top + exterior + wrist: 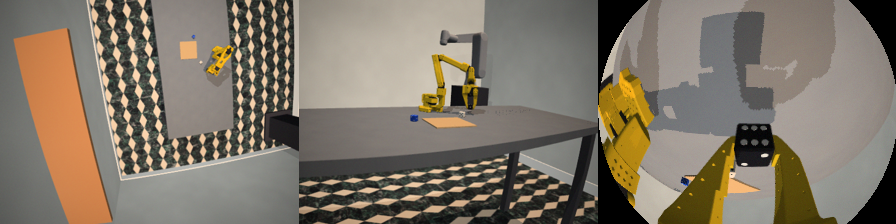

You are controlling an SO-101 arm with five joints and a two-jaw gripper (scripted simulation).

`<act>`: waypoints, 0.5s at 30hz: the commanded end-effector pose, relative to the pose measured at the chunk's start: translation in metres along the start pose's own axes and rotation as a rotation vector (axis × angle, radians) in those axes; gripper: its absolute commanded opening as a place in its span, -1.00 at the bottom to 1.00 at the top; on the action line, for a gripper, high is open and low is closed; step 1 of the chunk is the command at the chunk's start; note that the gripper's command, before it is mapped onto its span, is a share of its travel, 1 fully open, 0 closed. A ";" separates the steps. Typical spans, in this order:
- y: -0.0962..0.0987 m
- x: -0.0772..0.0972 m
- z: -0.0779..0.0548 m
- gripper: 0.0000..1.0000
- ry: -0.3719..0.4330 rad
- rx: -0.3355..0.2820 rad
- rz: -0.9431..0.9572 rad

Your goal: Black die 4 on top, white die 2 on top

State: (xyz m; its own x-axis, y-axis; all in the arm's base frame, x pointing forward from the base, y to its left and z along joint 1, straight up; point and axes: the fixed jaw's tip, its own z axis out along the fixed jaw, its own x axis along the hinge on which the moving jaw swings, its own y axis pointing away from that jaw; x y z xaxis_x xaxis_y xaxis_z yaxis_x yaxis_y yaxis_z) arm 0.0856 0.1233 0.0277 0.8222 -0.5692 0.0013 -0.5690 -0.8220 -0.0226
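My gripper point(470, 107) point(754, 154) is shut on the black die point(470, 106) point(754, 142), held at the fingertips above the table. In the wrist view one face of it shows six pips and the face below that shows two. The white die point(201, 62) point(462, 114) point(732, 175) lies on the table just off a corner of the mat; its top number is too small to read. The orange mat point(188, 50) point(449, 122) point(743, 186) lies flat. The blue die point(193, 37) point(414, 118) point(684, 181) lies off the mat beside another corner.
The grey table point(196, 101) point(375, 138) carries the mat and the yellow arm's base point(431, 102), which stands behind the mat in the exterior view. A grey jointed arm shape point(480, 55) rises behind the yellow arm. The arm's shadow falls on the table beneath the gripper.
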 end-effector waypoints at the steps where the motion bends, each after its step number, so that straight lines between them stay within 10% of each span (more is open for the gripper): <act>1: -0.003 -0.002 0.001 -1.00 -0.002 0.022 0.000; 15: -0.003 -0.002 0.005 -1.00 -0.002 0.022 0.000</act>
State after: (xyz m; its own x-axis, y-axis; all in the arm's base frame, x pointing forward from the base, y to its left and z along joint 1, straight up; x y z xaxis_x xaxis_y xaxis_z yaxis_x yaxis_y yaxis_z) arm 0.0859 0.1238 0.0227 0.8222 -0.5692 0.0013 -0.5690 -0.8219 -0.0255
